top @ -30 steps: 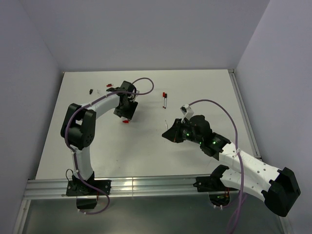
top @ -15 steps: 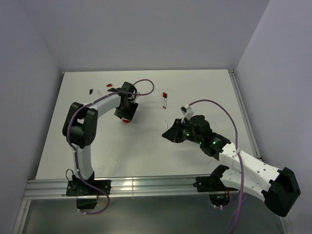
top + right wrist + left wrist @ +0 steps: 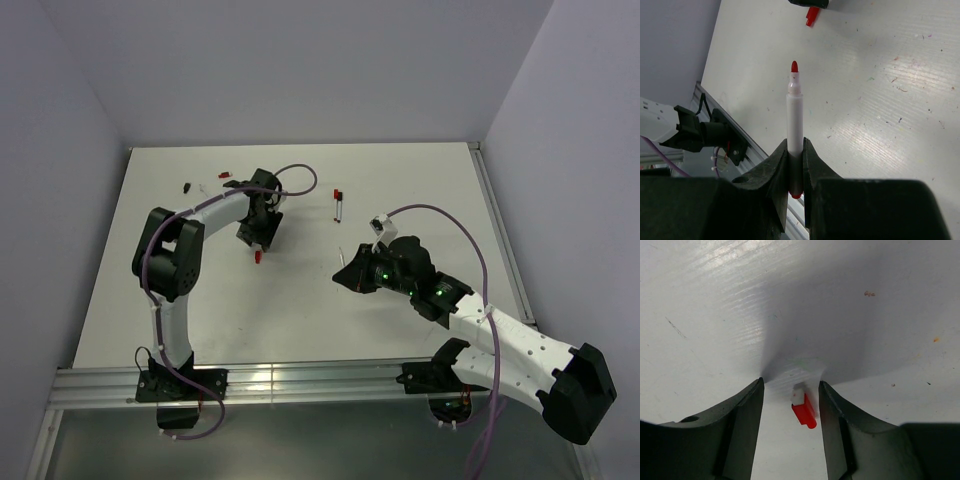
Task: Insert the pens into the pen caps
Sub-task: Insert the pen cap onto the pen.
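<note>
A pen [image 3: 794, 125], white-barrelled with a red tip, is clamped between the closed fingers of the right gripper [image 3: 795, 149] at the centre of the right wrist view, tip pointing up the frame. A red pen cap [image 3: 804, 412] lies on the table [image 3: 715, 315] at lower centre of the left wrist view. It sits between the spread fingers of the left gripper [image 3: 790, 385], nearer the right-hand one.

Soft, even light fills the overhead view, leaving the white counter [image 3: 420, 190] bright, with faint shadows beneath the arms. At the left wrist a broad grey shadow fans over the counter beyond the left fingers [image 3: 735, 430], with streaky glare at upper left. The right wrist view shows the pen [image 3: 794, 125] sharp and the right fingers [image 3: 775, 170] dark and soft-edged.
</note>
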`<state>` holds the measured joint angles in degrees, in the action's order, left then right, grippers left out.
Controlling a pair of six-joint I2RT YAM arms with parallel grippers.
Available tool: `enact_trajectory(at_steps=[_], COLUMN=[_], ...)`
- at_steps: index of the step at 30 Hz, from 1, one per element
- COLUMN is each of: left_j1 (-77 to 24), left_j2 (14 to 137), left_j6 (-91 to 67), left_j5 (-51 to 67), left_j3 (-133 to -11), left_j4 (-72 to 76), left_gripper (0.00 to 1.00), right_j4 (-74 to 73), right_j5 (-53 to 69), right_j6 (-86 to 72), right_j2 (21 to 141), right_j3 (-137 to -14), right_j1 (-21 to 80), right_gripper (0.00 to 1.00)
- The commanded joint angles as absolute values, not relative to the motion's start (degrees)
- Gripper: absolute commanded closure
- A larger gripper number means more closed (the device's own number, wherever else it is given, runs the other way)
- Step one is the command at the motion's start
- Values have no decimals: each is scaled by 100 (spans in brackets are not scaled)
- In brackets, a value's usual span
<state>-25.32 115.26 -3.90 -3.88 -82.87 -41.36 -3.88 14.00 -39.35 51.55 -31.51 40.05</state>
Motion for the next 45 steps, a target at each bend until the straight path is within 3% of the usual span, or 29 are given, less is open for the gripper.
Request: enact_trajectory(at_steps=[1, 24, 31, 45], left_j1=[-2522, -2786, -2786, -2839], left_j2=[11470, 11285, 11215, 11109], left_j6=[-465, -2241, -2514, -2619], left_j5=[-317, -1291, -1600, -1239], left_j3=[-8490, -8007, -7858, -7339], left_j4=[-4166, -4166, -4201, -4025], left_gripper=[48, 56, 51, 62], right_j4=[-281, -185, -167, -132], right_j5=[1336, 1389, 1415, 1450], right_j6=[-3938, -3982, -3990, -4017], right_j2=[5124, 5054, 5097, 5124], right_j3=[-3208, -3111, -3129, -3111], right_j1=[3964, 3964, 3964, 3964], right_gripper=[100, 100, 100, 100])
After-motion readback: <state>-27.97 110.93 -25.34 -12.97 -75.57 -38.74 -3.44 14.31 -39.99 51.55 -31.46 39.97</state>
